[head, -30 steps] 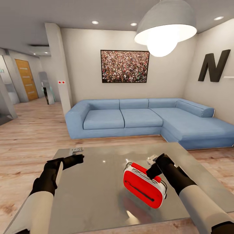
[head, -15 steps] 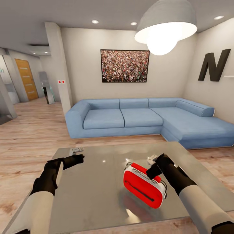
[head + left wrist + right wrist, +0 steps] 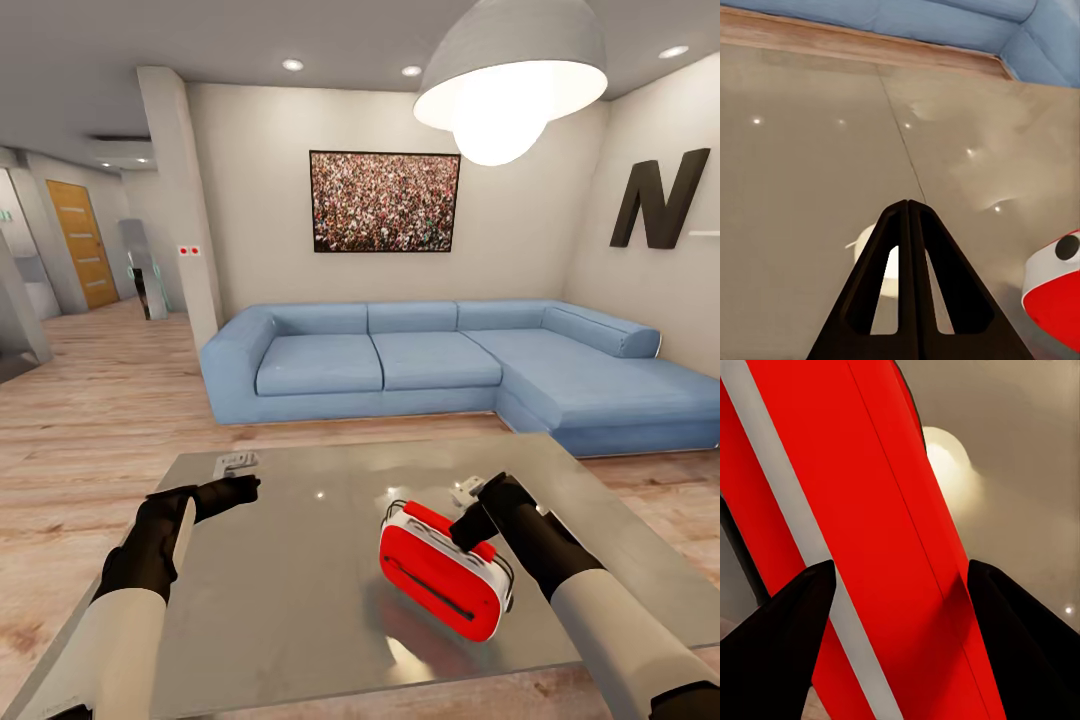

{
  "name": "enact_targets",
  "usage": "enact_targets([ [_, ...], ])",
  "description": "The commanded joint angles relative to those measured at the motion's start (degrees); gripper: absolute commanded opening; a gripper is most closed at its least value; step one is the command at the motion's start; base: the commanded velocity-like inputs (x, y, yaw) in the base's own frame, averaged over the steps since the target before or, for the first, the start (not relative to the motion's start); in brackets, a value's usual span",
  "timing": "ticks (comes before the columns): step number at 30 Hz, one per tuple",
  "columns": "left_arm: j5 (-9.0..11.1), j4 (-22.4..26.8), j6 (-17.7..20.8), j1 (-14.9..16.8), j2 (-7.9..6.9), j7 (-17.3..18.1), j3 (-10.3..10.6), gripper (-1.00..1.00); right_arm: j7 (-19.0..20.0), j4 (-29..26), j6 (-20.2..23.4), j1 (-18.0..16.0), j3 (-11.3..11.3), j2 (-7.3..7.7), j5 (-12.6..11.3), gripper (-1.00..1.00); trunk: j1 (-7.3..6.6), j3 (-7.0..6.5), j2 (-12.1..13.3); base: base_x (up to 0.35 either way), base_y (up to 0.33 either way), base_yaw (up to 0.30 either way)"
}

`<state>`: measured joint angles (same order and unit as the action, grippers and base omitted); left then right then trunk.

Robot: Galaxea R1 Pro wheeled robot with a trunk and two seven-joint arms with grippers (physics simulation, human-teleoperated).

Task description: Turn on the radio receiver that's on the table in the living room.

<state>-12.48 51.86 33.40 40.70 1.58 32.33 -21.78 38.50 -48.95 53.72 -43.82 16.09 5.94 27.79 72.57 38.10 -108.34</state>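
Two risks: right end effector (image 3: 900, 577), spread astride radio receiver (image 3: 445, 572), could tip it or shove it off bench (image 3: 290, 600); left end effector (image 3: 908, 206) pressed together.

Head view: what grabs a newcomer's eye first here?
The small bright red radio receiver with white trim stands out first, held tilted above the near right of the glossy grey coffee table, with the right tool at its top handle; the right wrist view shows those fingers spread on either side of the red body. Behind it, the blue L-shaped sofa spans the far wall, and a glowing white pendant lamp hangs above.
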Motion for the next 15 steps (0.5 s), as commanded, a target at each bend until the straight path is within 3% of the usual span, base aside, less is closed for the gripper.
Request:
enact_targets([
  [1,0.00,0.00,0.00,0.00,0.00,0.01,0.01,-1.00,0.00,-0.01,-0.02,-0.02,-0.01,0.01,-0.09,-1.00,0.00,0.00,0.00,0.000,0.000,0.000],
  [8,0.00,0.00,-0.01,0.00,0.00,-0.05,0.06,-1.00,0.00,-0.01,-0.02,-0.02,-0.01,0.01,-0.11,-1.00,1.10,0.89,-2.01,0.000,0.000,0.000],
  [15,0.00,0.00,0.00,0.01,0.00,0.01,0.07,-1.00,0.00,-0.01,-0.02,-0.04,-0.01,0.01,-0.09,-1.00,1.10,0.89,-2.01,0.000,0.000,0.000],
])
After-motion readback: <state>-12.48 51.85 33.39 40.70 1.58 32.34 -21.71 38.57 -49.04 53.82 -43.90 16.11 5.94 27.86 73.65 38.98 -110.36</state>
